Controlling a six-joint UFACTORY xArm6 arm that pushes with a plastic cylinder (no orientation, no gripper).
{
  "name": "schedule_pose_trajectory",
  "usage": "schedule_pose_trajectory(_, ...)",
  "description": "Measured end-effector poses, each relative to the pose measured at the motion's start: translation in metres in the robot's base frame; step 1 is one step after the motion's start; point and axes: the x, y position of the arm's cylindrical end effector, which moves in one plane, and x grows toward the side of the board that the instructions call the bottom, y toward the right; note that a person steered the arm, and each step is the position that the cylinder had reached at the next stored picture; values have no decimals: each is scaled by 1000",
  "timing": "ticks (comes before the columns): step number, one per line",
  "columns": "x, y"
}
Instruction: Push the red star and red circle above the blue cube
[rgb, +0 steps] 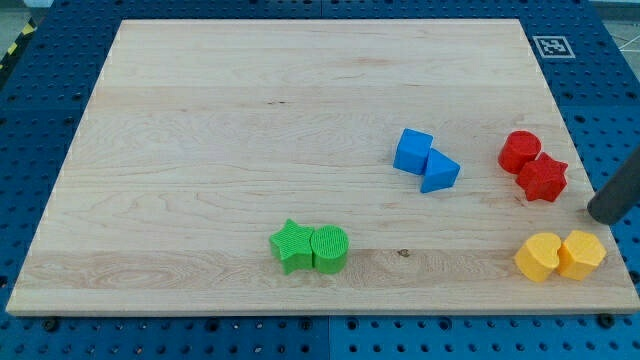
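A pale wooden board (250, 130) lies on a blue perforated table (40, 110). A printed square marker (552, 46) (black and white) sits at the board's upper right corner.

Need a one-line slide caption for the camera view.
My tip sits right of the touching red star and red circle; the blue cube lies to their left.
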Motion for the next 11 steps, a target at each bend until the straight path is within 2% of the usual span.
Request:
schedule_pose_trajectory(1,-4,-22)
schedule_pose_trajectory(5,-120,-60)
schedule_pose_trajectory(6,-126,-88)
schedule_pose_trajectory(8,-119,-106)
schedule_pose_trajectory(11,-144,-72)
